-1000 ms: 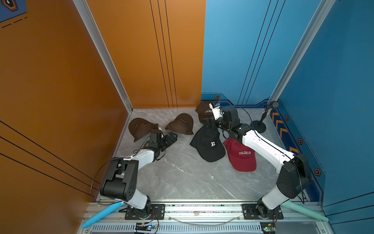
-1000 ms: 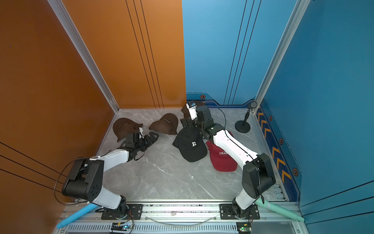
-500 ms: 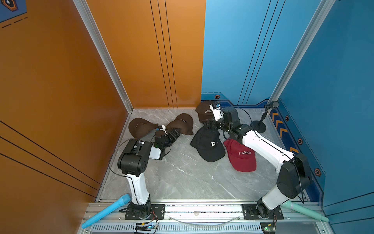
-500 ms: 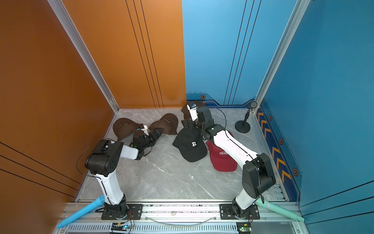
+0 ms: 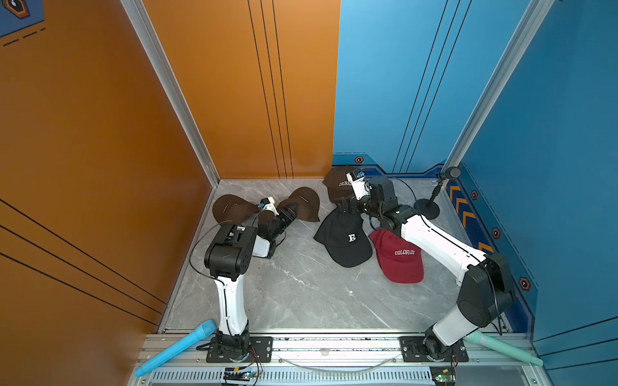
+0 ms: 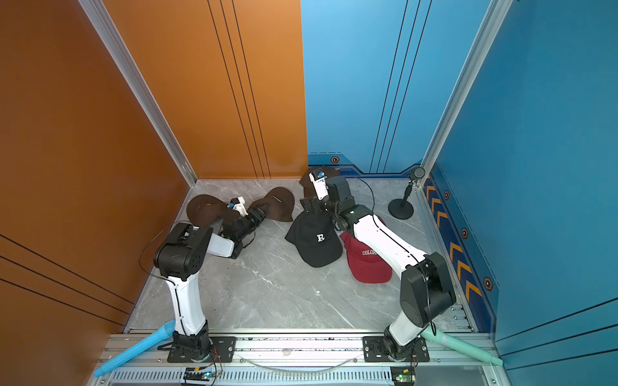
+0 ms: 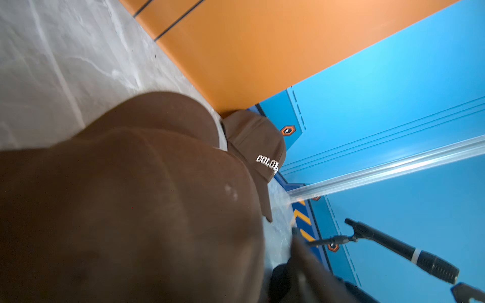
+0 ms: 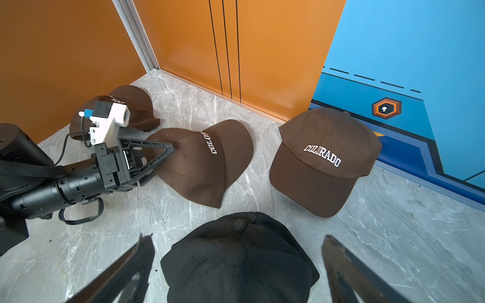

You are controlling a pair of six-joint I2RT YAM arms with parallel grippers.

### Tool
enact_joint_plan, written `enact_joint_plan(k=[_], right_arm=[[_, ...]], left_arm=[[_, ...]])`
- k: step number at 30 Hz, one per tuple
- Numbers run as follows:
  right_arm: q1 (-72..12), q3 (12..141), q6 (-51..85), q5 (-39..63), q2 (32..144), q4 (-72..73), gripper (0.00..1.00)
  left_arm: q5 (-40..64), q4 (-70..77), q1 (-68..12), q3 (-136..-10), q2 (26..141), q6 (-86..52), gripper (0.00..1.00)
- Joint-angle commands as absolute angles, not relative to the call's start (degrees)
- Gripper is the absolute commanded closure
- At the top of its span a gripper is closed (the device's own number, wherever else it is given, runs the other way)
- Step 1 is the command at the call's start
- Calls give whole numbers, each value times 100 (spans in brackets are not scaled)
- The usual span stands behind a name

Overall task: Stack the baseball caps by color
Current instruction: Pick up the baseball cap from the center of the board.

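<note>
A dark brown fabric cap (image 5: 230,209) lies at the left of the grey marble-patterned floor (image 5: 301,294), close to the orange wall and a little below the middle of the frame in both top views. A second dark brown fabric cap (image 5: 306,204), with white lettering on its front, lies just right of it. A third dark brown fabric cap (image 5: 336,183), lettered "COLORADO", sits further back where the orange and blue walls meet. Lower and to the right, a black fabric cap (image 5: 346,240) with a white "R" lies edge to edge with a red fabric cap (image 5: 401,262) lettered "COLORADO". The left gripper (image 5: 291,211) reaches low over the floor to the second dark brown fabric cap. The right wrist view shows one triangular finger (image 8: 157,154) pressed against that cap's crown, but its partner is hidden behind it, so whether the fabric is pinched cannot be told. The right gripper (image 8: 237,240) is at the rear of the black cap with its jaws spread wide, one finger on each side of the crown, holding nothing. A black round-based microphone stand (image 5: 426,209) stands right of that arm, by the blue wall.
</note>
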State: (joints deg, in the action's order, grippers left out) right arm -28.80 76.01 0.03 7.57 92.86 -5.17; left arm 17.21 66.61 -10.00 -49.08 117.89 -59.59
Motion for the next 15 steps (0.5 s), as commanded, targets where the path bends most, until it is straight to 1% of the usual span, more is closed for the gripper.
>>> enact_joint_plan(k=[1,2,3,4,10,13,15], right_arm=[[-2825,7475,-77,852,9139,-591,0],[-2814,7461,-74,851,9118,-591,0],[-2812,7444,-74,853,9107,-593,0],[-2811,7445,-70,852,9096,-592,0],[-2798,7359,-79,866,8958,-607,0],[-2804,7293,-79,888,8849,-606,0],[-2808,7232,-70,894,8745,-595,0]], left_arm=[[1816,7048,-925,-5001,11818,-5919,75],[1811,7049,-908,-4952,11770,-5908,88],[1806,7055,-884,-4907,11711,-5898,97],[1782,7058,-845,-4836,11610,-5877,100],[2041,6623,-416,-4422,10556,-5571,100],[2488,5525,-196,-4430,9643,-5115,100],[2949,4273,-117,-4628,8987,-4617,100]])
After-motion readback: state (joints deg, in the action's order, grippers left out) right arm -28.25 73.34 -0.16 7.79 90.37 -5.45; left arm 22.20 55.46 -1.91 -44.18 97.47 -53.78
